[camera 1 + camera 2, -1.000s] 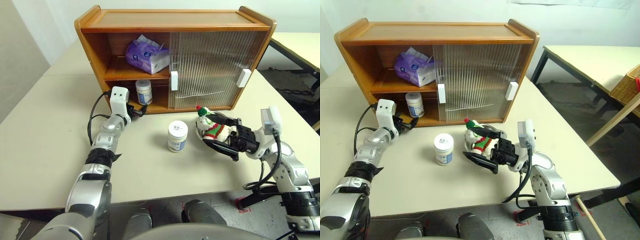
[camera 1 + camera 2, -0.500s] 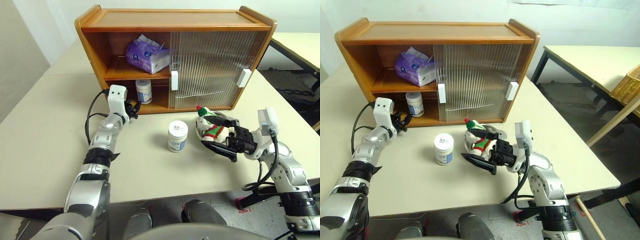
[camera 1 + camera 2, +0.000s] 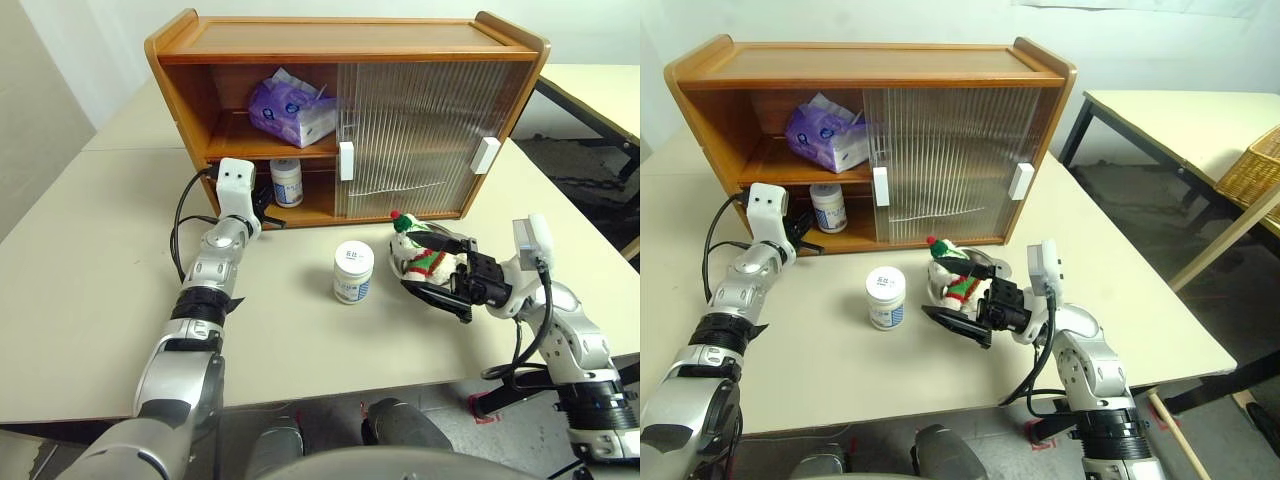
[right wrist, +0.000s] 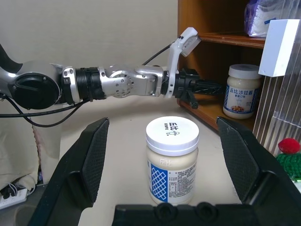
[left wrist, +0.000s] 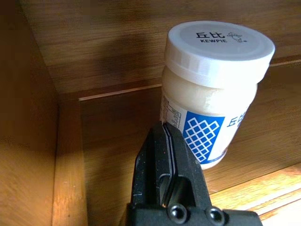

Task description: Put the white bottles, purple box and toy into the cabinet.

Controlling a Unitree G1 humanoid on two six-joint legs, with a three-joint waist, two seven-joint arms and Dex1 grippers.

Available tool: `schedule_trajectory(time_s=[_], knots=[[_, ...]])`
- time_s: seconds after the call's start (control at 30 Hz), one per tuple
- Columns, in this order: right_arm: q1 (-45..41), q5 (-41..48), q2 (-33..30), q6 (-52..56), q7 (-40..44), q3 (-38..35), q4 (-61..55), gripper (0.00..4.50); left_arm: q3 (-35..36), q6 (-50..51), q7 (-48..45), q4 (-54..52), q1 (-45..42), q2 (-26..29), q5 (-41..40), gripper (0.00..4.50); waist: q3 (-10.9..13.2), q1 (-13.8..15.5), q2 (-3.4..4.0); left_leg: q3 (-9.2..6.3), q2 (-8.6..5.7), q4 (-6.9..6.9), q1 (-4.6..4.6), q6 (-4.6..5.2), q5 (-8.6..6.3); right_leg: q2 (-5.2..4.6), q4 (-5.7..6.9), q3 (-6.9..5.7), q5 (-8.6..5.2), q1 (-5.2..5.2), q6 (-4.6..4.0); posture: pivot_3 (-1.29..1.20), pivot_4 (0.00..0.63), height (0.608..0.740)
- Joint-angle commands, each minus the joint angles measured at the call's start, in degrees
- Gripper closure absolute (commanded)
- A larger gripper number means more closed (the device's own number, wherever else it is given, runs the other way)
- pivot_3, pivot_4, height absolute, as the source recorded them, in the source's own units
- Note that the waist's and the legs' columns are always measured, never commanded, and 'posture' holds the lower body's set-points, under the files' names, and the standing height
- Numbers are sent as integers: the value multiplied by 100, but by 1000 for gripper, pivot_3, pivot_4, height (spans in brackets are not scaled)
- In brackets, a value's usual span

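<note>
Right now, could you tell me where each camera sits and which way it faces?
Head eyes: look forward and down over both arms at the cabinet, the toy, the bottle on the table.
Left wrist: along the shut left gripper, at the shelved bottle.
Right wrist: between the open right gripper's fingers, at the table bottle.
Both wrist views share the shelved bottle.

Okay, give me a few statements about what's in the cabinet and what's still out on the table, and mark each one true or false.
1. The purple box sits on the cabinet's upper shelf. True.
2. Both white bottles are inside the cabinet. False: one bottle stands on the lower shelf, the other bottle is out on the table.
3. The left gripper is shut and holds nothing. True.
4. The toy lies inside the cabinet. False: it is on the table, by the open right gripper.
5. The cabinet's left side is open. True.
</note>
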Motion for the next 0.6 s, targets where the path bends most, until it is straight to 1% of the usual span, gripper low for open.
schedule_trajectory(time_s=[0.03,0.23,0.6], knots=[[-9,-55,-6,-38,17,43,49,0,-16,-61,158,111,-76,101,148,4472,0,0,0,0,0,0,0,0,0,0,0,0,0,0,0,-217,0,740],[7,-57,8,-38,-2,53,28,0,-54,-107,209,381,-211,97,227,4472,0,0,-1,0,0,0,0,0,0,0,0,0,0,0,0,-227,0,740],[136,-35,-38,-41,-83,-19,-112,0,-169,-552,222,1708,-945,-20,353,4472,5,-18,-8,-4,-2,1,3,10,15,0,2,-1,19,4,3,-258,0,740]])
